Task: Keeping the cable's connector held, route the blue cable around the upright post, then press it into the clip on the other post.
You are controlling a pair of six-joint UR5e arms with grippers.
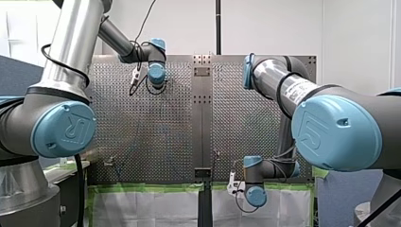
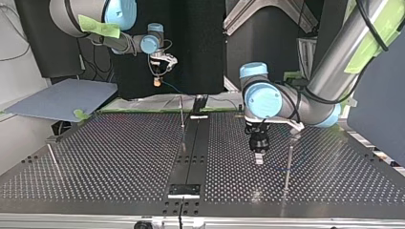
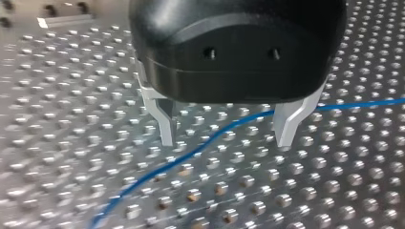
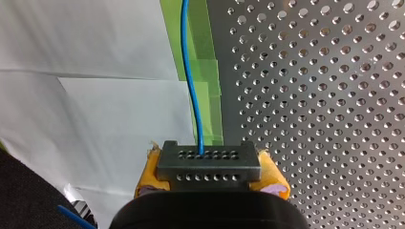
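Note:
A thin blue cable [image 3: 210, 139] lies on the perforated table [image 3: 57, 143] and runs between the metal fingers [image 3: 165, 124] of my left gripper [image 3: 224, 138]. That gripper is open and hangs just above the cable, touching nothing. In the top view it [image 2: 258, 160] hovers beside a thin upright post [image 2: 288, 164]. My right gripper [image 4: 210, 183] has its yellow pads [image 4: 150, 174] shut on the black connector [image 4: 207, 164], and the cable [image 4: 191, 86] leaves the connector's face. It [image 2: 156, 81] is raised off the table's far edge. Another slim post [image 2: 182, 112] stands near the middle strip.
A third rod [image 2: 52, 157] leans at the top view's left. A dark centre strip [image 2: 191, 152] crosses the table. Green tape and white sheeting [image 4: 95, 109] lie past the table's edge below my right gripper. A grey board [image 2: 62, 98] sits at the far left.

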